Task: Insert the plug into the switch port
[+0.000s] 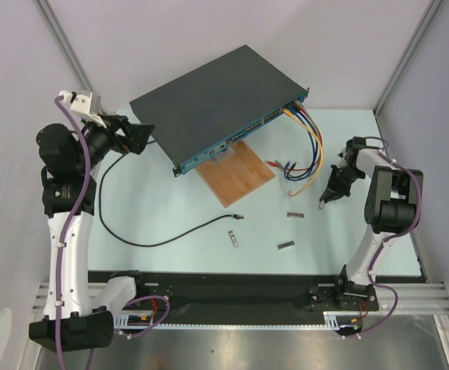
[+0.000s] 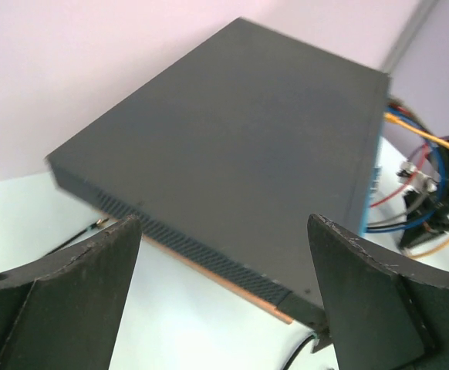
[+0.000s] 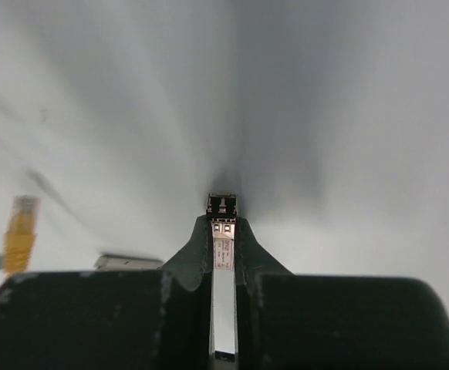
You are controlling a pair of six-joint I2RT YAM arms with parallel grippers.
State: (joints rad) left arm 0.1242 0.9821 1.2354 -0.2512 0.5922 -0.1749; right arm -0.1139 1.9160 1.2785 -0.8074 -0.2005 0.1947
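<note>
The plug is a small silver metal stick, held in my right gripper. The switch is a flat dark-grey box, and its row of ports runs along the narrow blue face. My left gripper hangs open at the switch's left end; in the left wrist view the gripper frames the box. My right gripper is shut on the plug, low over the table at the right.
A wooden board lies under the switch's front edge. Yellow, blue and red cables loop out of the right-hand ports. Three more silver sticks lie on the table. A yellow cable end lies left of the right gripper.
</note>
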